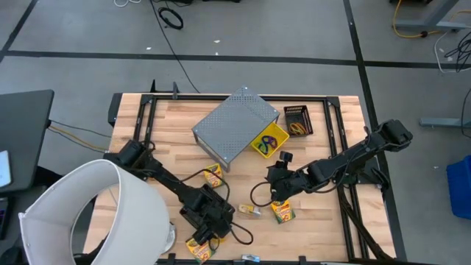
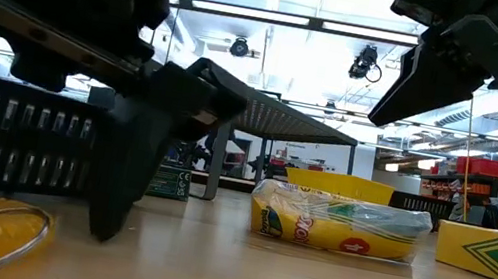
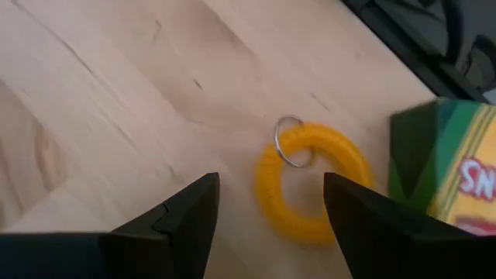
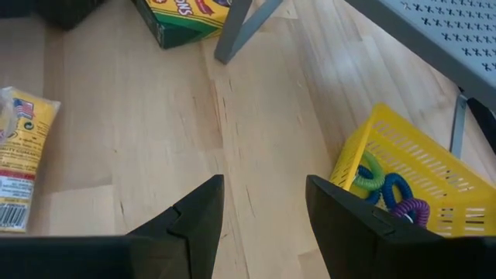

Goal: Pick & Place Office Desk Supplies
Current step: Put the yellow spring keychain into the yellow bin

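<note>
My left gripper [image 3: 267, 221] hangs low over the near part of the wooden table [image 1: 147, 140], its two dark fingers [image 3: 186, 221] spread apart and empty, framing a yellow coiled loop [image 3: 310, 186] with a small metal ring that lies flat on the wood between and just ahead of them. Just beside that loop sits a yellow-and-green crayon box [image 3: 449, 170], seen from above at the table's near edge [image 1: 200, 249]. My right gripper [image 4: 263, 225] hovers above bare wood near the middle of the table, fingers likewise apart and holding nothing; in the overhead view it shows between the yellow basket and the crayon box below it [image 1: 278, 177]. A small multicoloured packet [image 1: 249, 210] rests on the table between my two arms, and in the table-level view it lies on its side in clear wrap [image 2: 336, 225]. A second crayon box [image 1: 282, 212] lies just right of the packet, and a third [image 1: 213, 175] lies near the leg of the grey perforated metal stand [image 1: 237, 124] at the centre of the table. The yellow basket [image 4: 434, 167] sits partly under that stand, holding green, blue and purple coiled loops [image 4: 387, 186]. A small black tray [image 1: 297, 120] stands beyond the basket with thin orange and tan loops inside. A big white cylinder [image 1: 96, 213] fills the near left corner of the overhead view.
</note>
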Action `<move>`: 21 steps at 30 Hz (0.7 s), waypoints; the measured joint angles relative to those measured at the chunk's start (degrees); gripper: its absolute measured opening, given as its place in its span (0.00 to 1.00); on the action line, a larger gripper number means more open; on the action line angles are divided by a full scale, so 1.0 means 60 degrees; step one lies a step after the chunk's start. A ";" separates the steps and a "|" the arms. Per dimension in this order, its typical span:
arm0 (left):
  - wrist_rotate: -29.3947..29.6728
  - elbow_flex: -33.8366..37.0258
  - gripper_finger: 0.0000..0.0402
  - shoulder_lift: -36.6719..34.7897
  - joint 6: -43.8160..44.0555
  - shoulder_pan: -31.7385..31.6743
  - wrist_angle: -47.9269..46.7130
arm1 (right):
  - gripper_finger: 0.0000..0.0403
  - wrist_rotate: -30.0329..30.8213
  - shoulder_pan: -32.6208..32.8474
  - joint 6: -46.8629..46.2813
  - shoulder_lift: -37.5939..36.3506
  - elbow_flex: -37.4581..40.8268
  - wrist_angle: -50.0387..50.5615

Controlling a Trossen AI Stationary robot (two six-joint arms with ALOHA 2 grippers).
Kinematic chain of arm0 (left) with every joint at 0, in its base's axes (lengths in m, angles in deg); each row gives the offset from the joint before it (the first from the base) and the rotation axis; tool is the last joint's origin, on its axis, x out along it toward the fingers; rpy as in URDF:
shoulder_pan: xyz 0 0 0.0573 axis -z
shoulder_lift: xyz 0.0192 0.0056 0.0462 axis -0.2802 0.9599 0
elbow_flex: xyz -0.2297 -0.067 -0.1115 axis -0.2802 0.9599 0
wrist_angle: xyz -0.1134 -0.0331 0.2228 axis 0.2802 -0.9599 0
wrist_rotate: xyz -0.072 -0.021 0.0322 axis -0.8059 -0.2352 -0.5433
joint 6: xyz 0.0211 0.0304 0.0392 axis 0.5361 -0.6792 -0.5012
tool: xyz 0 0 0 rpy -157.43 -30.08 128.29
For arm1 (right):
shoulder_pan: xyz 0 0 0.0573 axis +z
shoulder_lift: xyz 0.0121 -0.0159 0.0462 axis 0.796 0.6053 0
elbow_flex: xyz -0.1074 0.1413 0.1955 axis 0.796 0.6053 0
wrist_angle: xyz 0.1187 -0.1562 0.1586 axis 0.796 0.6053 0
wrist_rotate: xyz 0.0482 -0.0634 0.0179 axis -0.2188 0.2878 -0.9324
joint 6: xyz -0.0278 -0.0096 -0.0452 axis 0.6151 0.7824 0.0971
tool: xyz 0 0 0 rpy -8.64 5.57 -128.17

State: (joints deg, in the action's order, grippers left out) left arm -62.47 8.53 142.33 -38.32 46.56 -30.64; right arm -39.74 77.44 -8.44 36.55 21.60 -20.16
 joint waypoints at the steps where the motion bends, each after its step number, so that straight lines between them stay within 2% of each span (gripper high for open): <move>1: 0.0041 -0.0008 0.59 0.0000 0.0010 -0.0003 -0.0010 | 0.47 0.0000 0.0000 -0.0001 0.0000 0.0000 0.0002; 5: 0.0569 -0.0007 0.55 0.0006 0.0003 -0.0037 -0.0017 | 0.47 0.0000 0.0000 0.0029 0.0000 0.0000 0.0005; 8: 0.1020 -0.0007 0.47 0.0007 -0.0144 -0.0041 -0.0014 | 0.47 0.0004 0.0000 0.0034 0.0000 0.0000 0.0006; 16: 0.1947 0.0000 0.06 0.0007 -0.0659 -0.0026 0.0112 | 0.47 0.0004 0.0000 0.0034 0.0000 0.0000 0.0003; 21: 0.2413 0.0000 0.03 0.0007 -0.0989 -0.0037 0.0147 | 0.47 0.0000 0.0000 0.0031 0.0000 0.0000 0.0005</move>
State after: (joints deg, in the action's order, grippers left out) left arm -47.99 8.53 142.38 -44.26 46.34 -29.75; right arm -39.74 77.44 -8.26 36.55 21.60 -20.13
